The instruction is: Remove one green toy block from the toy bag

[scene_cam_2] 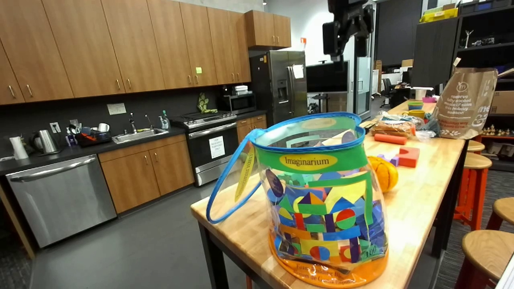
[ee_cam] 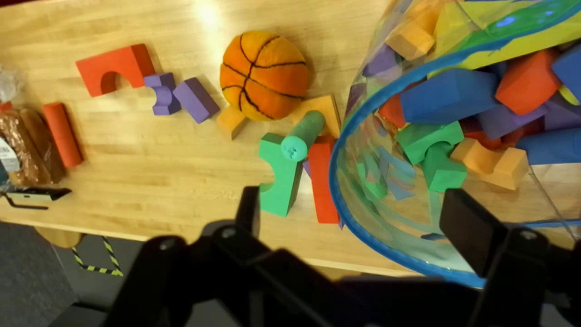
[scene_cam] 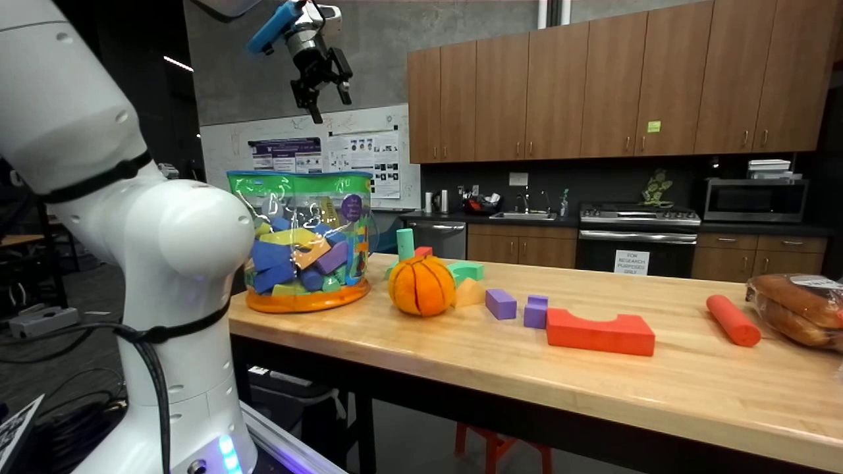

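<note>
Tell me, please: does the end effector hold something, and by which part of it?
Nothing is held: the end effector hangs open in the air, its fingers apart and empty.

Toy bag [scene_cam_2: 313, 176]: on table [ee_cam: 181, 190], lower than the fingers [ee_cam: 247, 209]; blocks [ee_cam: 449, 95] inside. Wrist view: ball [ee_cam: 265, 75], on table, beyond left-hand finger; loose blocks [ee_cam: 286, 181], mostly beyond fingers, left of bag; bread [ee_cam: 29, 145], far left of fingers.
</note>
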Controlling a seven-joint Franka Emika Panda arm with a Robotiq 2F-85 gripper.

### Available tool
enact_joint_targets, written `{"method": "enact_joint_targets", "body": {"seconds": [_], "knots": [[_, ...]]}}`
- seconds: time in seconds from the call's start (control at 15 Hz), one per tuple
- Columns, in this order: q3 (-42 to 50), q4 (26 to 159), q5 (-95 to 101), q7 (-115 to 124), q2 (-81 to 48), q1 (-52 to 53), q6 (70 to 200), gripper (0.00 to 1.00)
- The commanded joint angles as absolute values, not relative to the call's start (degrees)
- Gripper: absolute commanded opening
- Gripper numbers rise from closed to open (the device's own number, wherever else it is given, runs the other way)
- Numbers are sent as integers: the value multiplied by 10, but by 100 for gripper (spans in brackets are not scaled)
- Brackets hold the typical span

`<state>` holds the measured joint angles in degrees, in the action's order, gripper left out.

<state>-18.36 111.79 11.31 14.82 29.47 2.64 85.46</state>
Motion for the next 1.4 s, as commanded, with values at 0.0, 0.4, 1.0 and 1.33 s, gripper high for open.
{"method": "enact_joint_targets", "body": {"seconds": [0.0,0.4,1.0,1.33], "knots": [[-212,1044,146,162,202,46,855,100],[-219,1039,130,167,103,90,927,100],[-178,1116,49,168,33,114,993,100],[-148,1123,30,165,16,103,977,100]]}}
